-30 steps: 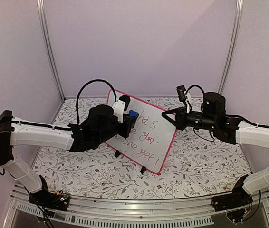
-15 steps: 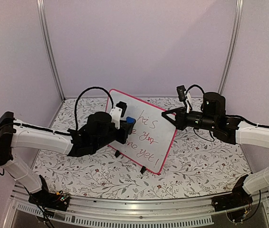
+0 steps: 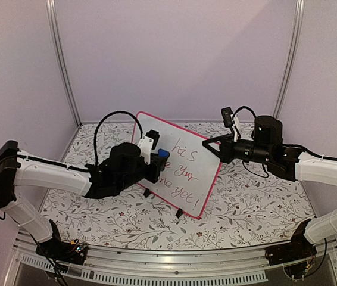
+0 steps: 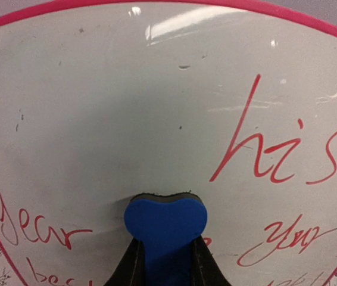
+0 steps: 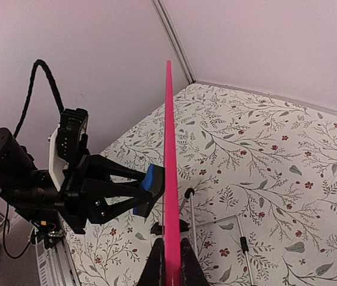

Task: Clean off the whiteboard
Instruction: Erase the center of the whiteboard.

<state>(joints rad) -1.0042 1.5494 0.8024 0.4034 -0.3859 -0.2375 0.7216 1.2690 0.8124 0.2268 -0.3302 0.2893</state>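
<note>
One whiteboard (image 3: 199,156) standing lengthwise, face toward left fingers (image 4: 131,269) clamping eraser (image 4: 165,223), right fingers (image 5: 156,266) pinching frame (image 5: 168,149).

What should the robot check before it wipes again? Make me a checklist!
1. Eraser held: ok. The left gripper is shut on the blue eraser.
2. Eraser on the board: ok. Its dark edge meets the whiteboard.
3. Board held steady: ok. The right gripper is shut on the pink frame.
4. Feet down: ok. The black feet appear to sit on the table.
5. Board clean: not ok. Red writing lies right of and below the eraser.
</note>
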